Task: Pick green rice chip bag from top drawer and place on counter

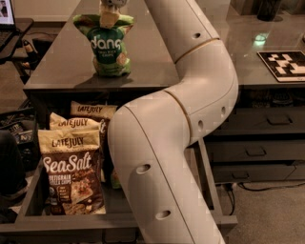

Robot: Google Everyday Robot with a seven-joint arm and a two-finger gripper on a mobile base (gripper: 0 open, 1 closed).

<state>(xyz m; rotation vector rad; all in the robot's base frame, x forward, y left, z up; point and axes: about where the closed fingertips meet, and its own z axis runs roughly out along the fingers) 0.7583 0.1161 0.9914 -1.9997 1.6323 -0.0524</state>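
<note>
Far left of the counter (57,66): the green rice chip bag (110,47) stood upright on its base, out of the drawer, its foot apparently resting on the glossy top. My claw (111,11) was directly over the bag's crimped top seal and touching it, half cut off by the upper edge of view, so I could not tell whether it was clamped on the seal or open. Handling judgement: a light pouch, mostly air, made of thin crinkly film that is probably slick and gives under pressure. The chips inside would crush, so the belly was no place to squeeze. The flat top seal looked like the only stiff part worth taking — centred, so the bag hangs straight. With so little weight it could tip at a nudge from a departing claw. Below the counter the top drawer (29,195) stood pulled out, and the left half held three brown-and-cream Late July bags: the Sea Salt bag (71,171) in front, a second (71,123) behind it and a third (93,110) further back, all upright and packed close. The edge of a green pouch showed beside them, mostly hidden by my arm. My arm (190,109) crossed in front of the drawer's right half and hid the floor there. Further right — closed narrower drawers (267,121) with bar handles, and above them a black-and-white marker tag (284,65) lying flat, well apart from the bag.
</note>
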